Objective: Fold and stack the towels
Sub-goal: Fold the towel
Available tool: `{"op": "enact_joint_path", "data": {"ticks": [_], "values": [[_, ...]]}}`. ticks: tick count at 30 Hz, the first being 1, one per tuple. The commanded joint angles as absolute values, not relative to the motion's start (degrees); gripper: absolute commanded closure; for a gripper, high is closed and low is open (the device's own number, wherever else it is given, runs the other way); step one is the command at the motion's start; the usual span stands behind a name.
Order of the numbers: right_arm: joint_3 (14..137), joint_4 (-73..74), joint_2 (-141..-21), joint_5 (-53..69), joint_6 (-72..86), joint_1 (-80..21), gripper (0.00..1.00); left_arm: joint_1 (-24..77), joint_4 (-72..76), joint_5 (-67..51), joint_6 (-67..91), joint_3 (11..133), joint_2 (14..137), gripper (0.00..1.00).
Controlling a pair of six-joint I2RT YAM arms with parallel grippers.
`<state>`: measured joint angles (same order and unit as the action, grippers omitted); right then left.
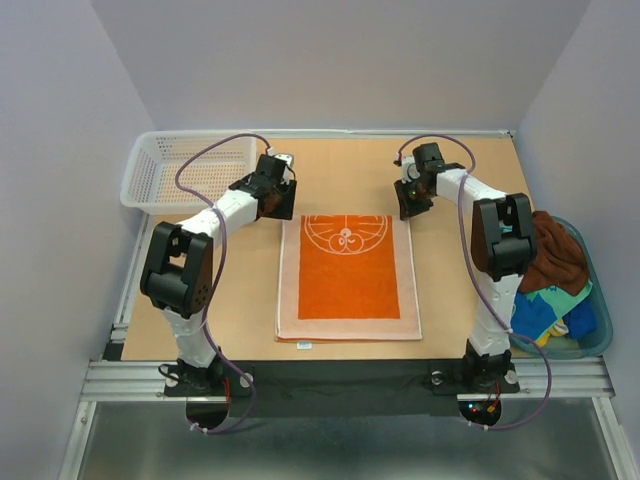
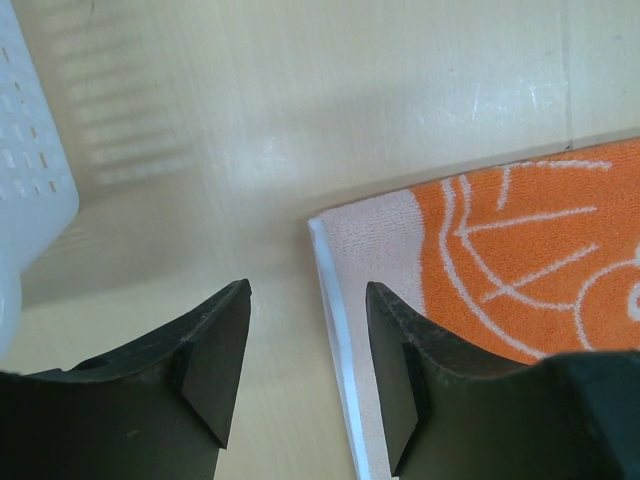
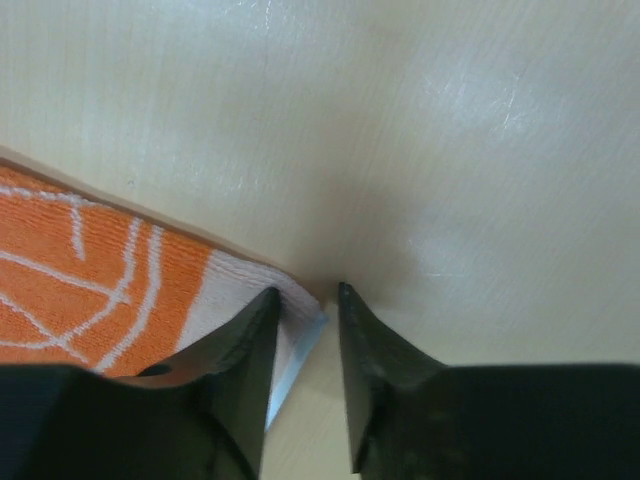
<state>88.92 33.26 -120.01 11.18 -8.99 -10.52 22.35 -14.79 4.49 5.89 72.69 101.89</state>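
Where both jaws straddle, orange towel (image 1: 349, 280) corners

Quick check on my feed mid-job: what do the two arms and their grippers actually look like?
The left arm and right arm each have white links joined by bulky black joint housings. A purplish-grey cable loops loosely along each arm. The left gripper and right gripper have matte black, wedge-shaped fingers that taper towards the tips. Small red and green lights glow at the bases.

The left arm (image 1: 225, 210) and right arm (image 1: 470, 190) both reach forward, wrists pitched down. The left gripper (image 2: 308, 290) has its jaws well apart. The right gripper (image 3: 307, 292) shows only a narrow gap.
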Motion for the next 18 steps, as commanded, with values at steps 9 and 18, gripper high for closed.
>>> {"op": "enact_joint_path", "data": {"ticks": [9,18], "values": [[83.93,33.22,-122.17,8.61,-12.83,-10.37,0.96,20.83,-11.96,-2.36,2.37,76.82,104.50,0.39],[83.58,32.96,-122.08,7.91,-13.18,-10.46,0.97,20.92,-11.78,-0.44,3.86,78.49,109.24,0.43]]}}
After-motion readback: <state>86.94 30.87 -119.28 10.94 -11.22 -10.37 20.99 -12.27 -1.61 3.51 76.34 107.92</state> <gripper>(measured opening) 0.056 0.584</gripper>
